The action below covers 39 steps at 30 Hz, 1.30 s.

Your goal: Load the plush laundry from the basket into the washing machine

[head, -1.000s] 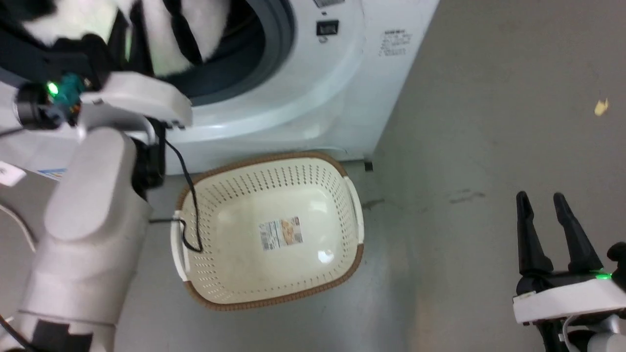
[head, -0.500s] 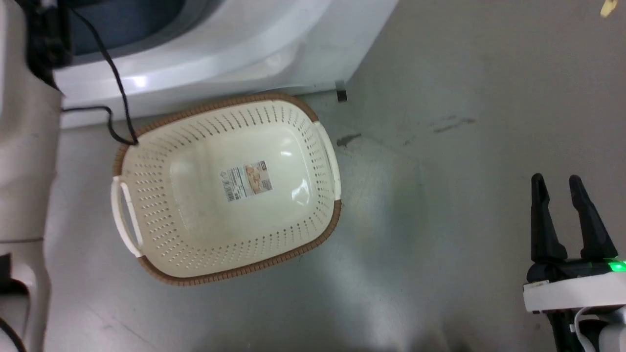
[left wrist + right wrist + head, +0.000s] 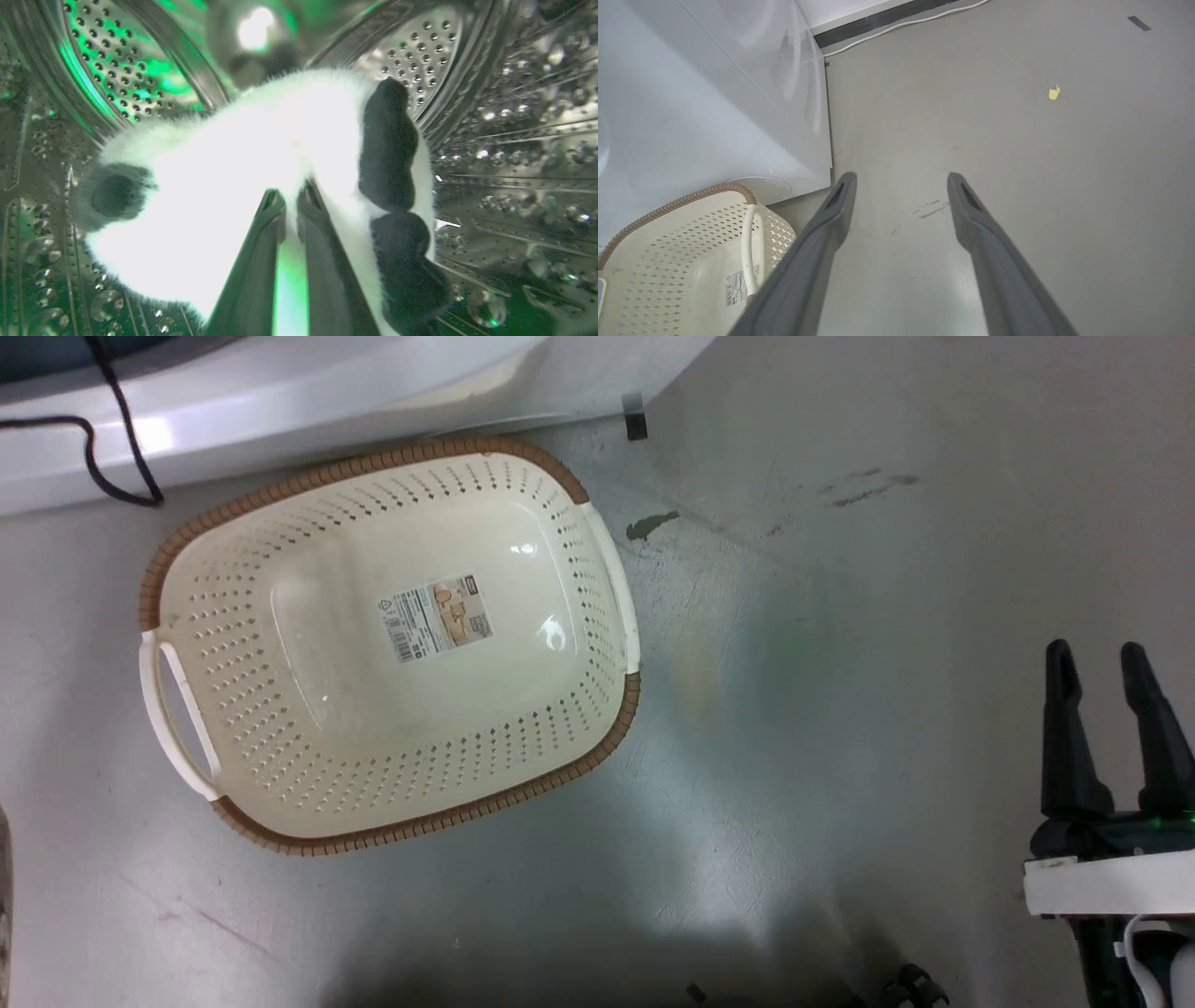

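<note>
Scuffed grey floor lies under the cream perforated plastic basket, its label unreadable. Left gripper clamps the fluffy black-and-white plush; right gripper gapes.

We see the basket as smooth cream plastic, glossy on its bottom, with a brown woven-look rim and a printed paper label. The washer has a smooth, glossy white shell. Its drum is shiny perforated steel, embossed with bumps. The plush is fluffy long-piled cloth, white and black. The floor looks grey, smooth and faintly sheened, scuffed in places. The right gripper has 2 fingers of matt dark-grey plastic.
</note>
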Tool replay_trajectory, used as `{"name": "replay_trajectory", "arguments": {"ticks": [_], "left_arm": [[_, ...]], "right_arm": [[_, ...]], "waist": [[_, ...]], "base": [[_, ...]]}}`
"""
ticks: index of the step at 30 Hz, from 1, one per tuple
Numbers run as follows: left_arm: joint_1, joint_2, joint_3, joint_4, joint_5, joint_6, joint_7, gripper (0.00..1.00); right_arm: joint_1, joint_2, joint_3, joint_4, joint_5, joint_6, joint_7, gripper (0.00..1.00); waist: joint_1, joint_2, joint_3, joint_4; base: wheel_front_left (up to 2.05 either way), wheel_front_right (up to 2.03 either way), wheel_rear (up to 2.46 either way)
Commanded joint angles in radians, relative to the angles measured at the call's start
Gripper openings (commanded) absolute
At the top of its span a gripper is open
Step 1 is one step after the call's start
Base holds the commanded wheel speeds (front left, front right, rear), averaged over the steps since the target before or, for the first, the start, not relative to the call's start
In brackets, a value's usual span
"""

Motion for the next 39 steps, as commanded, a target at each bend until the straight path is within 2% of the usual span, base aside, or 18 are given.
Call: {"name": "replay_trajectory", "arguments": {"ticks": [1, 2, 3, 4, 12, 17, 27, 34, 39], "left_arm": [[-0.028, 0.008, 0.005, -0.008, -0.003, 0.006, 0.006, 0.00], [-0.033, 0.008, 0.004, -0.007, -0.004, 0.007, 0.011, 0.22], [-0.037, 0.006, 0.005, -0.005, -0.009, 0.007, 0.017, 0.69], [-0.040, 0.006, 0.003, -0.003, -0.010, 0.004, 0.022, 1.00], [-0.033, 0.014, -0.009, 0.038, -0.032, -0.037, 0.020, 1.00], [-0.012, 0.001, -0.016, 0.063, -0.043, -0.059, -0.040, 1.00], [0.090, -0.076, -0.032, 0.147, -0.076, -0.101, -0.193, 1.00], [0.185, -0.130, -0.026, 0.163, -0.081, -0.119, -0.221, 1.00], [0.281, -0.158, -0.011, 0.100, -0.050, -0.119, -0.222, 1.00]], "right_arm": [[-0.018, -0.007, -0.005, -0.008, 0.006, -0.001, -0.003, 1.00], [-0.017, -0.008, -0.007, -0.009, 0.006, -0.001, -0.003, 1.00], [-0.017, -0.009, -0.008, -0.010, 0.006, -0.001, -0.002, 1.00], [-0.016, -0.010, -0.009, -0.011, 0.006, -0.001, -0.002, 1.00], [-0.019, -0.015, -0.010, -0.013, 0.005, -0.001, 0.003, 1.00], [-0.017, -0.025, -0.015, -0.018, -0.002, -0.001, 0.010, 1.00], [0.001, -0.037, -0.042, -0.040, -0.024, -0.001, 0.041, 1.00], [0.013, -0.036, -0.041, -0.042, -0.038, -0.001, 0.069, 1.00], [0.024, -0.028, -0.032, -0.027, -0.048, -0.001, 0.076, 1.00]], "waist": [[-0.0001, 0.0000, 0.008, 0.005], [-0.0001, 0.0000, 0.012, 0.007], [-0.0001, 0.0000, 0.014, 0.009], [-0.0001, 0.0000, 0.015, 0.011], [-0.0001, 0.0000, 0.002, 0.032], [-0.0001, 0.0000, -0.027, 0.060], [-0.0001, 0.0000, -0.132, 0.137], [-0.0001, 0.0000, -0.228, 0.174], [-0.0001, 0.0000, -0.304, 0.193]], "base": [[0.00, 0.00, 0.00], [0.00, 0.00, 0.00], [0.00, 0.00, 0.00], [0.00, 0.00, 0.00], [0.00, 0.00, 0.00], [0.00, 0.00, 0.00], [0.00, 0.00, 0.00], [0.00, 0.00, 0.00], [0.00, 0.00, 0.00]]}}
